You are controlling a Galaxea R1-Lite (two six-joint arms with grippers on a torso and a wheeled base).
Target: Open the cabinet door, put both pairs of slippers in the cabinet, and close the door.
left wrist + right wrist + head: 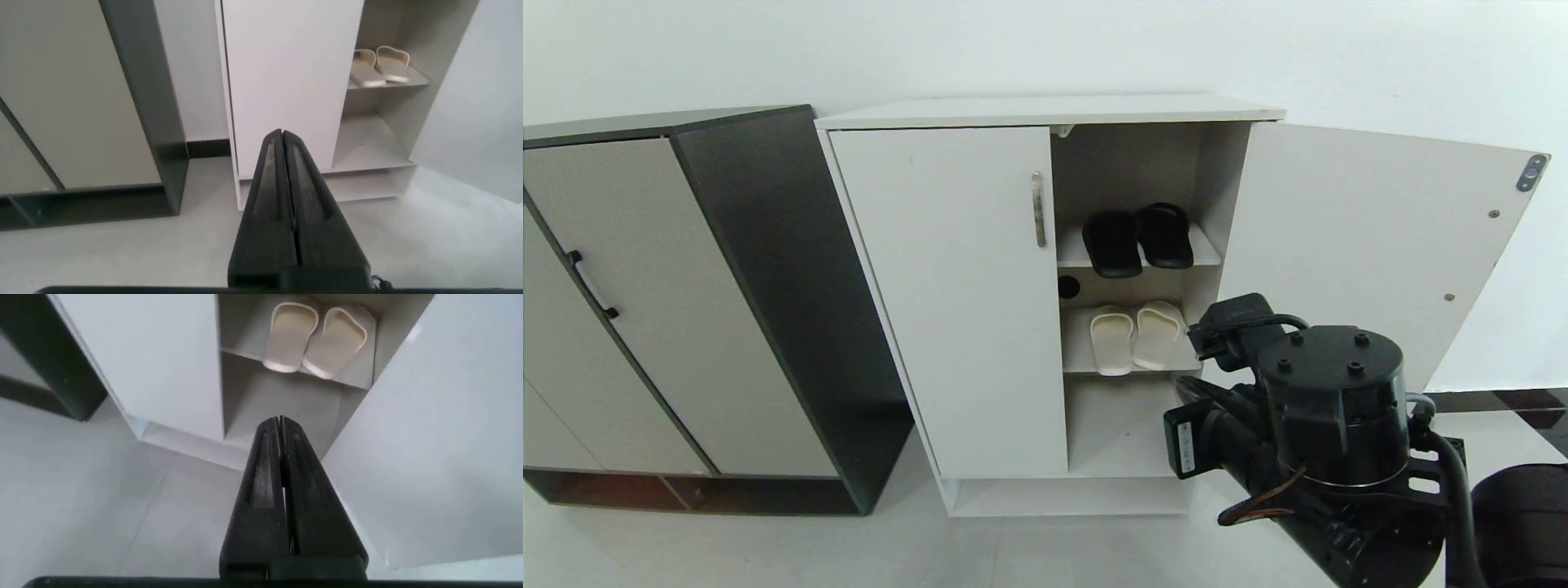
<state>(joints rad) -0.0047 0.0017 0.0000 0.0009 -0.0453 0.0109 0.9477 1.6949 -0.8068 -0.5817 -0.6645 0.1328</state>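
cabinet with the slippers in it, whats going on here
A robot is putting slippers away in the white cabinet. Its right door hangs wide open, and both pairs are inside: the black slippers on the upper shelf, the white slippers on the shelf below. The left tool and right tool are both shut and empty, in front of the cabinet. Only closing the door is left.

Left gripper (283, 137): fingers pressed together, pointing forward and down. Right gripper (280, 423): fingers pressed together, angled downward. Right arm (1327, 400) extended forward.
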